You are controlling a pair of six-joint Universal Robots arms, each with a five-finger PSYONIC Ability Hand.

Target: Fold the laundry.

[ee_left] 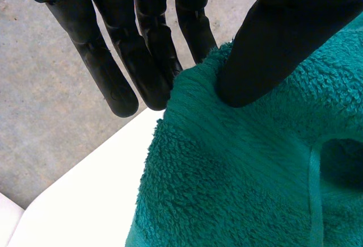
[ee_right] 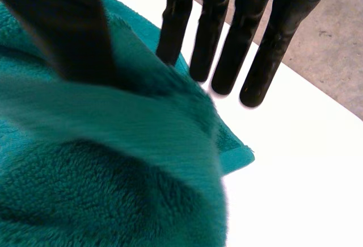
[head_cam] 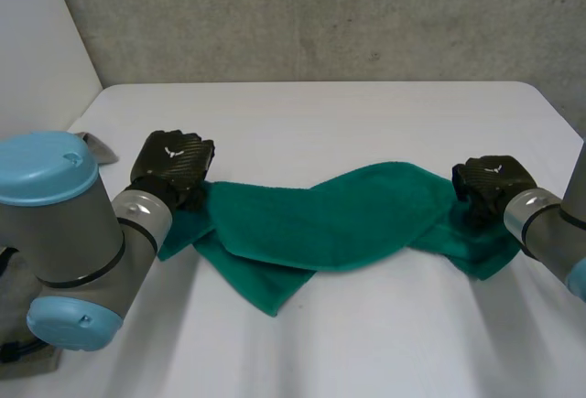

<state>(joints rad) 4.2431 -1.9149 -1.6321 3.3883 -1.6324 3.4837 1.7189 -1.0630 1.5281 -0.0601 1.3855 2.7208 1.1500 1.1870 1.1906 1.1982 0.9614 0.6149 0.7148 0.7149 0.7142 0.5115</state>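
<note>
Only the left end of the green towel point(head_cam: 348, 220) is being pinched. I'm seeing my left hand point(head_cam: 172, 162) pressing a thumb against straight fingers, with cloth caught between, and the rest lying twisted on the table point(head_cam: 366, 343).

Setting: robotics lab or test cell. Evidence: bare concrete wall point(head_cam: 320, 14) across the top of the frame; plain white table point(head_cam: 366, 123) below it; white panel point(head_cam: 37, 41), upper left; grey-and-blue robot arm point(head_cam: 73, 224), lower left.
</note>
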